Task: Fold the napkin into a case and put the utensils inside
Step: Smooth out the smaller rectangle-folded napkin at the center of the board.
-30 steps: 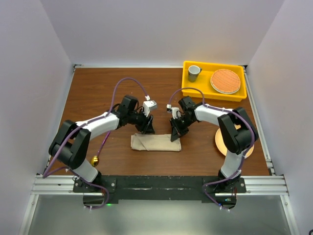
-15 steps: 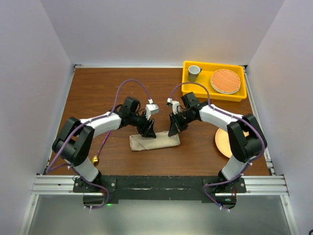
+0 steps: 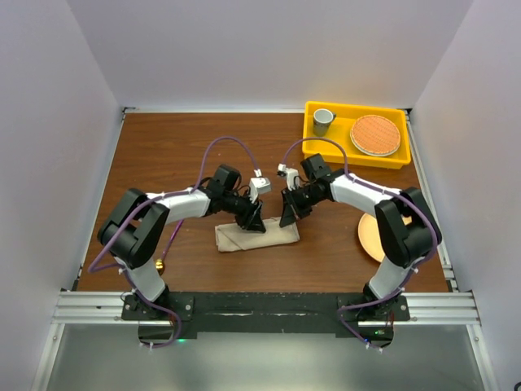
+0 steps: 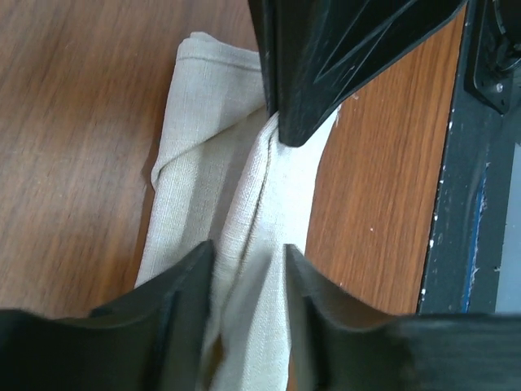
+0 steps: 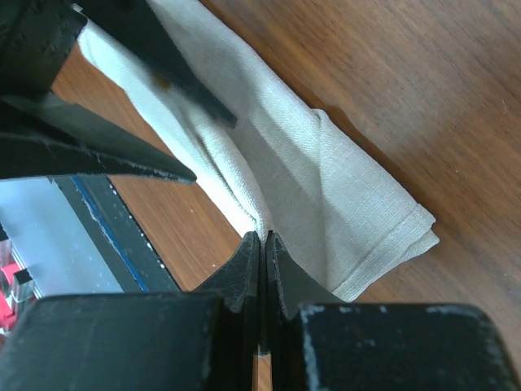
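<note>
The napkin [image 3: 260,238] is lying as a long folded strip on the tabletop [image 3: 163,155], well apart from the yellow tray [image 3: 350,156], on its near-left side. The right end effector [image 5: 262,238] is clamping tight on the strip's top layer at the end nearer the tray. The left end effector [image 4: 247,252] is closing on the same layer farther from the tray, so a raised ridge is stretching between them. They are probably lifting this layer to shape the pocket. The spoon [image 3: 157,265] is waiting even farther from the tray.
</note>
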`<state>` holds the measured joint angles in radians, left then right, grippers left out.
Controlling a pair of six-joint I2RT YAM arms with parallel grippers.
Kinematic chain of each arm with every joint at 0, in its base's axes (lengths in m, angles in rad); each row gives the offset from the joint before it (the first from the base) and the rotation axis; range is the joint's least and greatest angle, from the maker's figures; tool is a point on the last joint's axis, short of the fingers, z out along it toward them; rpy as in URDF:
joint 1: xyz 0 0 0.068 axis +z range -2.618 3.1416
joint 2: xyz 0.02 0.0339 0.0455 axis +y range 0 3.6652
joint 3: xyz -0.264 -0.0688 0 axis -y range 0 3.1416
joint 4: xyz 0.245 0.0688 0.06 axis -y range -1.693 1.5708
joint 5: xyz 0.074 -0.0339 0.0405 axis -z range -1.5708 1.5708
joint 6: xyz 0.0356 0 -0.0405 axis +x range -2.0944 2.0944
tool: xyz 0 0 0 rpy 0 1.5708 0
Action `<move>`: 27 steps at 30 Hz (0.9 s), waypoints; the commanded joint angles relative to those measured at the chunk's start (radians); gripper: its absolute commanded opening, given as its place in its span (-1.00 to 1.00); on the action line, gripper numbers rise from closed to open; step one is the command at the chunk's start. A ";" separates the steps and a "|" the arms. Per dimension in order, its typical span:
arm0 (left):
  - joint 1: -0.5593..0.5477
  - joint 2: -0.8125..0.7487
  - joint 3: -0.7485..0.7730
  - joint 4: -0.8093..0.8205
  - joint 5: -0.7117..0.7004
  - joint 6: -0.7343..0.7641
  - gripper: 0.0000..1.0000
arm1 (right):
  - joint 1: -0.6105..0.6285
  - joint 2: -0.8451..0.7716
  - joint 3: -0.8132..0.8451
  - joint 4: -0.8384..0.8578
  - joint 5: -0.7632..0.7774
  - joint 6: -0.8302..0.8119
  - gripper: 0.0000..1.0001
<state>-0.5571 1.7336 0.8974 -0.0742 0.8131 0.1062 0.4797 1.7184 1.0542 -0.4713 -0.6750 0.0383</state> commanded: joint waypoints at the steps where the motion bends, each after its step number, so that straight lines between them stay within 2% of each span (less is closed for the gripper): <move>1: -0.004 0.003 0.021 0.090 0.043 -0.039 -0.47 | 0.005 0.027 0.010 0.042 -0.005 0.015 -1.00; 2: -0.003 0.000 0.023 0.086 0.049 -0.040 -0.56 | 0.004 0.035 0.013 0.043 0.000 0.020 -1.00; 3: -0.003 -0.002 0.020 0.080 0.049 -0.045 -0.75 | 0.003 0.041 0.016 0.043 0.003 0.034 -0.93; 6: 0.000 -0.003 0.012 0.076 0.028 -0.051 -1.00 | 0.003 0.078 0.023 0.031 0.018 0.057 -0.62; 9: 0.006 0.006 0.003 0.022 -0.006 -0.051 -1.00 | 0.005 0.106 0.023 0.028 0.032 0.060 -0.44; 10: 0.008 0.007 0.002 0.021 -0.009 -0.054 -1.00 | 0.005 0.113 0.026 0.026 0.035 0.057 -0.26; 11: 0.009 0.007 -0.003 0.016 -0.012 -0.059 -1.00 | 0.004 0.119 0.026 0.023 0.040 0.055 -0.22; 17: 0.020 -0.017 -0.014 -0.019 -0.037 -0.053 -1.00 | 0.003 0.142 0.024 0.013 0.052 0.038 -0.18; 21: 0.033 -0.016 -0.020 -0.045 -0.054 -0.045 -1.00 | 0.002 0.147 0.024 0.011 0.049 0.032 0.01; 27: 0.040 -0.014 -0.018 -0.039 -0.052 -0.059 -1.00 | 0.003 0.148 0.027 0.005 0.003 0.032 0.17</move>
<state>-0.5282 1.7386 0.8848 -0.1028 0.7696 0.0624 0.4808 1.8416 1.0676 -0.4557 -0.7006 0.0906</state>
